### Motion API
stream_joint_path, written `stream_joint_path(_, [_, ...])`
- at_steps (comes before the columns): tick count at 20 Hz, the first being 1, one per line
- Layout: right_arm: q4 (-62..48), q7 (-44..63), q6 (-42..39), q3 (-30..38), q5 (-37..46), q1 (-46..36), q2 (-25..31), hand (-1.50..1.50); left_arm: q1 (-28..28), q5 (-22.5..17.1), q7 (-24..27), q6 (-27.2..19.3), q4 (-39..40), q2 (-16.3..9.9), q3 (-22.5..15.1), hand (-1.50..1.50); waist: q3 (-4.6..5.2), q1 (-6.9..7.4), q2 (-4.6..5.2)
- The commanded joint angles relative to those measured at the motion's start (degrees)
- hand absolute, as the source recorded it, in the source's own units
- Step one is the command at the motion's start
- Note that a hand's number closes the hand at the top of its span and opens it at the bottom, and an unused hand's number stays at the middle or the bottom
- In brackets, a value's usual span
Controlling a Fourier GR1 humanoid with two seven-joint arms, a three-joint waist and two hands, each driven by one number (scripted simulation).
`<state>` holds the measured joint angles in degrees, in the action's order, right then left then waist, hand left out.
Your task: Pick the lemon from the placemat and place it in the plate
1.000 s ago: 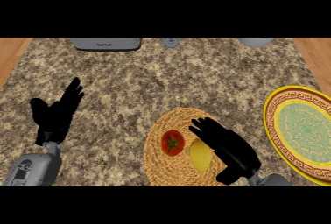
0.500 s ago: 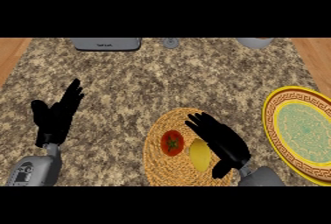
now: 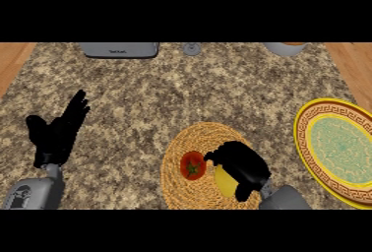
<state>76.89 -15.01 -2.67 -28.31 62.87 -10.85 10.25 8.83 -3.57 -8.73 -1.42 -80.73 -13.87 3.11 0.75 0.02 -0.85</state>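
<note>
Granite counter, yellow lemon under right hand

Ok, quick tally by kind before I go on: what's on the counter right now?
Lemon, under the right hand: 1
Tomato: 1
Woven placemat: 1
Plate: 1
Grey items at the far edge, cut off: toaster-like box, glass base, bowl: 3
Total: 7

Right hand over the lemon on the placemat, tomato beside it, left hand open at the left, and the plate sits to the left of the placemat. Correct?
Not quite: the head view shows the plate to the right of the placemat, at the counter's right edge. The rest holds.
</note>
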Motion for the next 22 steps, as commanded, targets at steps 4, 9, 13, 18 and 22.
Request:
stream_joint_path(4, [-0.9,-2.8,1.8,-0.7,0.3,3.5,-2.2,1.5,0.5,-1.0,-3.2,1.7,-3.0,-1.1,1.4,0.0,-0.76,0.05,0.82])
stream_joint_path(9, [-4.9,12.9,0.7,12.3,-3.9,0.0,-8.5,1.5,-2.4,0.7,0.4,0.4,-1.0,0.4,0.4,0.0,-0.71,0.1,1.03])
stream_joint_path(13, [-5.8,32.7,3.2,20.8,-7.0,-3.8,-10.1,1.5,-0.3,0.7,-0.5,0.0,-1.2,1.2,-0.2,0.0,-0.7,0.07,1.25])
stream_joint_path(18, [-5.7,47.4,16.4,19.7,2.4,-12.0,-10.2,1.5,1.6,0.6,-2.0,0.0,-0.7,0.7,0.3,0.0,-0.74,0.86,0.94])
stream_joint_path(22, [-0.6,56.1,22.0,21.2,15.4,-16.3,-9.4,1.5,-0.6,0.5,-1.6,0.3,-1.9,1.2,-0.2,0.0,-0.66,0.41,0.47])
